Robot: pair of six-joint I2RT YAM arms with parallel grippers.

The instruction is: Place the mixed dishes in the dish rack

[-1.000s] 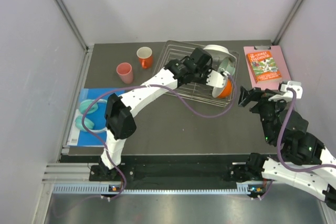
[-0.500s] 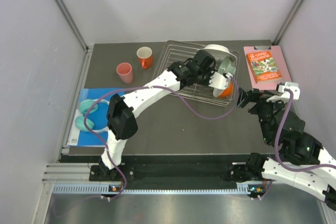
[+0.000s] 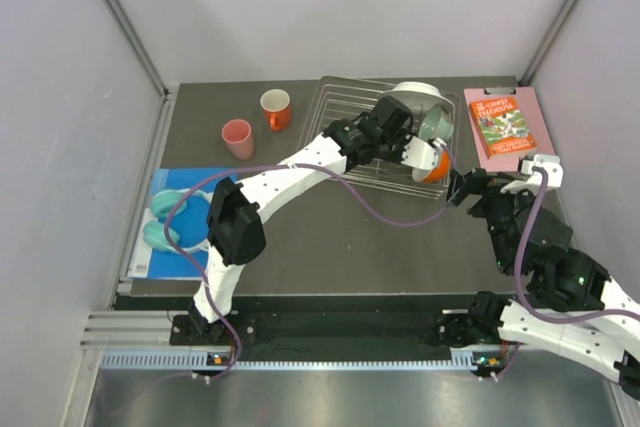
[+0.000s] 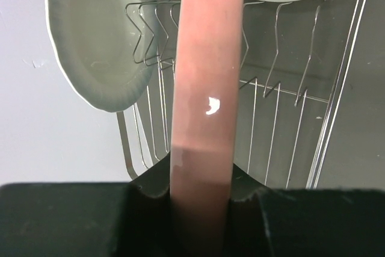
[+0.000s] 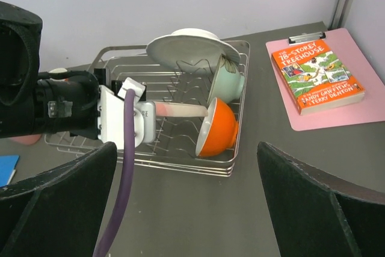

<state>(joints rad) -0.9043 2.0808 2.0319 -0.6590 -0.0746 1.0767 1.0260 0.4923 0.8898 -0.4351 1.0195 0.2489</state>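
My left gripper (image 3: 405, 150) is shut on the pink-and-cream plate (image 4: 204, 76), held edge-on over the dish rack (image 3: 345, 107). In the right wrist view the plate (image 5: 180, 110) reaches from the left gripper (image 5: 144, 115) to the rim of the orange bowl (image 5: 219, 127), which lies on its side at the rack's right end. The mint-green bowl (image 5: 227, 82) and the pale plate (image 5: 189, 46) stand behind it. The pink cup (image 3: 237, 137) and the orange cup (image 3: 275, 109) stand on the table left of the rack. My right gripper (image 5: 187, 197) is open and empty, in front of the rack.
A pink clipboard with a book (image 3: 500, 127) lies right of the rack. Teal headphones (image 3: 165, 217) lie on a blue book at the left edge. Booth walls stand close on the left, back and right. A purple cable (image 5: 120, 167) hangs from the left arm.
My left gripper has moved a little right over the rack with the plate. The orange bowl has shifted slightly right. My right gripper has edged toward the rack.
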